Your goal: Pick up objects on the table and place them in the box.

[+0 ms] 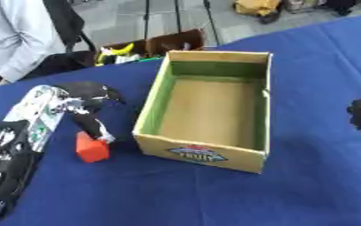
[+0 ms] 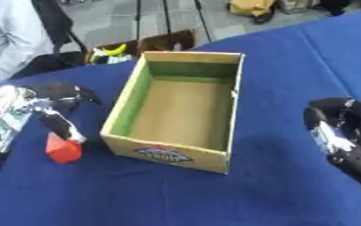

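Note:
A red block (image 1: 92, 150) stands on the blue tablecloth just left of the box's front corner. My left hand (image 1: 84, 95) hovers above it; one straight finger (image 1: 93, 127) reaches down and touches the block's top, while the rest of the hand stays clear of it. The open cardboard box (image 1: 206, 155), green inside its walls, sits in the middle of the table with nothing inside. My right hand (image 2: 339, 126) rests open at the right edge, well away from the box, holding nothing.
The far edge of the blue table (image 1: 306, 190) runs diagonally behind the box. Beyond it, a brown carton (image 1: 164, 44) with yellow and black items stands on the floor. A person in a light grey jacket (image 1: 13, 39) sits at the far left.

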Available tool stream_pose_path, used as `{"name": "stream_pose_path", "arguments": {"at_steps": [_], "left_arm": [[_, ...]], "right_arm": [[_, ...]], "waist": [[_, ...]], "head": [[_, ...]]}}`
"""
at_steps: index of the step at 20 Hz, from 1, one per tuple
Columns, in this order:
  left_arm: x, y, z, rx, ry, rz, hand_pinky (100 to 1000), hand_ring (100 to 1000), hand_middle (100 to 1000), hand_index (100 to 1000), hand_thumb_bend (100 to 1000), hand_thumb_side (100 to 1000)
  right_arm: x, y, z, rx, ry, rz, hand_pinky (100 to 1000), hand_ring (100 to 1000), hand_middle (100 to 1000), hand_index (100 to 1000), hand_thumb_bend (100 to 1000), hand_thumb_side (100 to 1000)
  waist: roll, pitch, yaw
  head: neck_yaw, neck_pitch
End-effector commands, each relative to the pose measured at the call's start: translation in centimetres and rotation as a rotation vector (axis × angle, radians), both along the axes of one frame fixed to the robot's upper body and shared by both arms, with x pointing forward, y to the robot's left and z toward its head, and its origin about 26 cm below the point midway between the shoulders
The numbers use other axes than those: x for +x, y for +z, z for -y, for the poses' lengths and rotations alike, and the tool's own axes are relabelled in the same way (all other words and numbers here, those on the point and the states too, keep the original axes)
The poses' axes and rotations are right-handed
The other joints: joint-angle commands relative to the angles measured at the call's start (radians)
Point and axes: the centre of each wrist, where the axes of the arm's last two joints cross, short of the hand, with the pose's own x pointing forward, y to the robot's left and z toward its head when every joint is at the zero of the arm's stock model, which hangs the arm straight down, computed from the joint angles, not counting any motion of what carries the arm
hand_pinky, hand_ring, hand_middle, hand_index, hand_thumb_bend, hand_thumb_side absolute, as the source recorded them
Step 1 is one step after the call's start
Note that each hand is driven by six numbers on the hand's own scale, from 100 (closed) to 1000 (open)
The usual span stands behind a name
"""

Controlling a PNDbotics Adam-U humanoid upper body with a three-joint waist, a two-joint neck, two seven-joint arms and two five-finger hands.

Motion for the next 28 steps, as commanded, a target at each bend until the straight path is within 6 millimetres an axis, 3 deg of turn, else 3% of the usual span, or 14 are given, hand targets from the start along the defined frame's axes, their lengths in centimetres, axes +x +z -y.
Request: {"name": "stream_pose_path", "arguments": {"at_steps": [1,14,17,21,24,28], "left_arm": [[-1.0,2.4,-1.3,0.032,0.037,0.056,310,539,906,957,885,679],[-1.4,1.0,-1.9,0.037,0.033,-0.008,287,528,851,935,899,618],[-1.3,1.0,-1.8,0.018,0.016,-0.020,283,543,893,975,941,611],[-1.7,2.3,-1.6,-0.026,-0.011,0.011,283,558,901,992,985,645],[-2.7,4.3,-1.4,-0.016,-0.011,0.088,289,562,899,976,928,717],[-3.5,4.5,-1.1,0.055,-0.015,0.096,310,569,909,975,885,673]], "right_arm": [[-0.3,0.6,0.1,0.000,0.001,0.027,848,793,506,708,261,484],[-0.3,0.5,0.1,0.010,-0.006,0.027,848,792,506,708,262,487],[-0.3,0.5,0.1,0.009,-0.003,0.026,848,791,505,707,261,486],[-0.3,0.4,0.1,0.010,-0.002,0.024,848,791,505,707,261,486],[-0.3,0.3,0.1,0.011,-0.004,0.020,848,791,504,706,259,486],[-0.3,0.2,0.2,0.015,-0.009,0.017,847,790,504,706,259,488]], "waist": [[-0.012,-0.028,0.005],[-0.022,-0.034,0.020],[-0.022,-0.033,0.020],[-0.023,-0.035,0.019],[-0.024,-0.039,0.024],[-0.026,-0.047,0.032]], "head": [[-0.006,-0.015],[-0.017,-0.011],[-0.017,-0.010],[-0.018,-0.009],[-0.023,-0.005],[-0.030,-0.003]]}}
